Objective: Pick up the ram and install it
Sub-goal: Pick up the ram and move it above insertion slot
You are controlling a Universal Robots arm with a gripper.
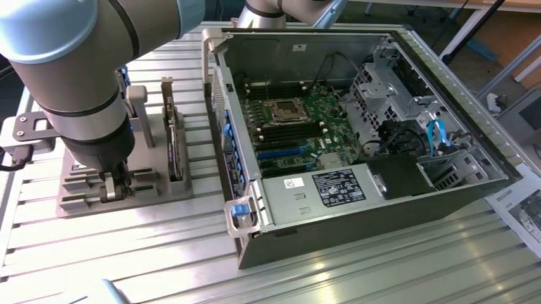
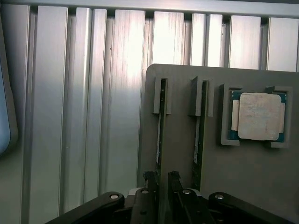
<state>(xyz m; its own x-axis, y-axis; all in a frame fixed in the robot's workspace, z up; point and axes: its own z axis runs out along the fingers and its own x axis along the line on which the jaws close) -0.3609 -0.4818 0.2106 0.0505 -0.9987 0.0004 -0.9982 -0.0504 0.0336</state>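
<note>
the end effector [image 2: 161, 182] hangs low over the grey holder [image 2: 243, 182] and is released: its two dark fingers [image 2: 148, 179] are spread apart, one on each side of the ram [image 2: 160, 130], and i cannot tell if either of them touches it. the ram stands on its edge in the outermost slot of the holder, not lifted. a second stick [image 2: 198, 140] of the same kind stands in the next slot of the holder, between the ram and a square pocket where the silver processor chip [image 2: 259, 116] lies flat. the holder rests on the counter [image 2: 93, 140] of ribbed aluminium profiles. the thick grey arm [image 1: 76, 76] comes down to the holder from above. on the far part of the holder an expansion card [image 1: 173, 149] stands upright. beyond the holder, toward the exterior view's right, a computer case [image 1: 338, 237] lies on its side with the cover off, and inside it the green motherboard [image 1: 296, 136] and its processor socket [image 1: 283, 111] are visible.
</note>
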